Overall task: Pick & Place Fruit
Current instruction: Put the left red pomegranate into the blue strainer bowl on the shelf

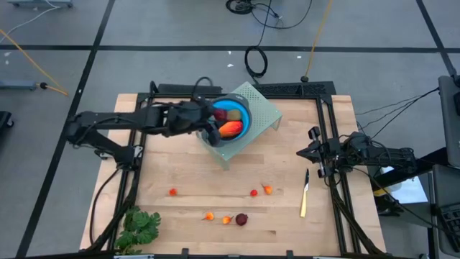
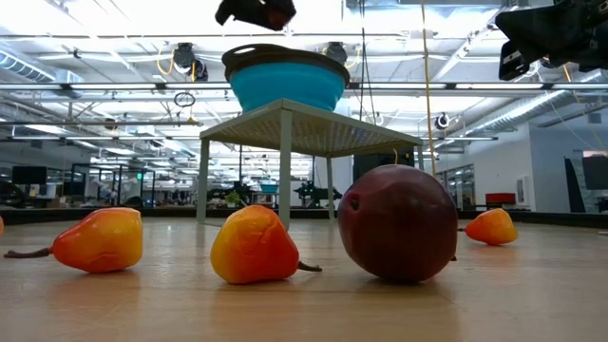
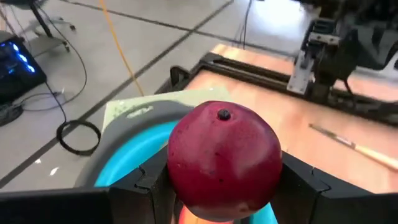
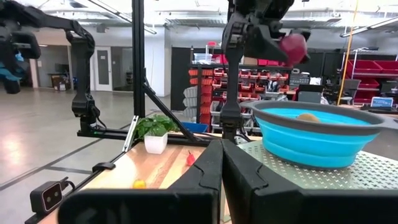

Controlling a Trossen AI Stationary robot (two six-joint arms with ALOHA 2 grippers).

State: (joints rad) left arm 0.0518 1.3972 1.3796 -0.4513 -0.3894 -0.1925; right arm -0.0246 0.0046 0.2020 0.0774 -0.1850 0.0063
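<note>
A: Fruit status? Fast
B: Dark red ball [image 3: 224, 162] is clamped in the left gripper [image 1: 208, 124], hanging right over the blue bowl [image 1: 243, 108] at about 12 o'clock on the table, not dropped yet
A: What's already in?
B: Long orange-red piece [image 1: 230, 129] plus something yellowish-brown behind it. Bowl sits on the pale green stand [image 1: 262, 109]
A: Left on the wood?
B: Six by my count: another dark red ball [image 1: 241, 219] with two small orange ones [image 1: 209, 215] beside it near 6, a tiny red one [image 1: 172, 191] toward 8, a red and orange pair [image 1: 267, 190] around 5
A: Right side?
B: Right gripper [image 1: 307, 152] parked at 3, jaws shut, empty. Knife [image 1: 305, 194] just below it, leafy bunch [image 1: 139, 226] at 7, both not fruit
A: So?
B: Under halfway I'd judge
</note>
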